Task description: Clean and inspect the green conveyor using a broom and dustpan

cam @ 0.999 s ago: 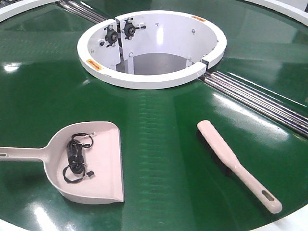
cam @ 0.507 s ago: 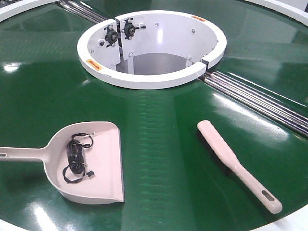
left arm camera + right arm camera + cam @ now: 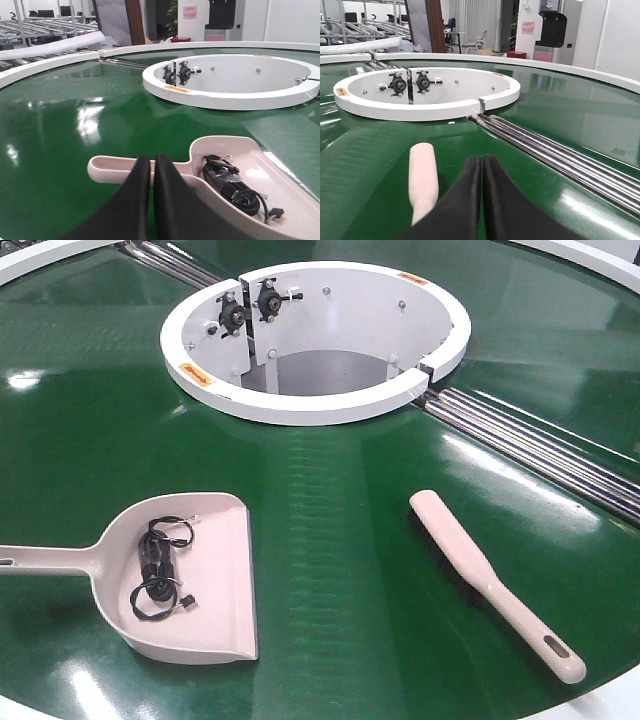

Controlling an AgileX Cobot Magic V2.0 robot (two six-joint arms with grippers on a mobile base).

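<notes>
Glossy and dark, the green conveyor [image 3: 330,540] fills almost the whole front view and mirrors the ceiling lights in pale spots. At its far middle sits the white ring-shaped hub [image 3: 315,400], with two black bearing pieces [image 3: 250,305] fixed on the inner wall. Silver roller strips [image 3: 540,445] run from the right side of the hub toward the right edge, and more of them go out at the far left.

On the near left lies the dustpan [image 3: 200,580], flat on the belt, its long handle pointing to the left edge and its open mouth facing right. Inside the scoop there is a small bundle of black cables [image 3: 160,570]. Well apart from it, on the near right, lies the broom [image 3: 485,580], placed diagonally: the bristle end is farther, the tapered handle with the slotted hole comes near and to the right. Its black bristles show along the left side.

From the left wrist view, the left end effector [image 3: 152,165] has its two black fingers pressed together with only a thin line between them, holding nothing, above the dustpan handle. From the right wrist view, the right end effector [image 3: 481,165] is the same, fingers closed together and empty, just right of the broom's rounded end.
</notes>
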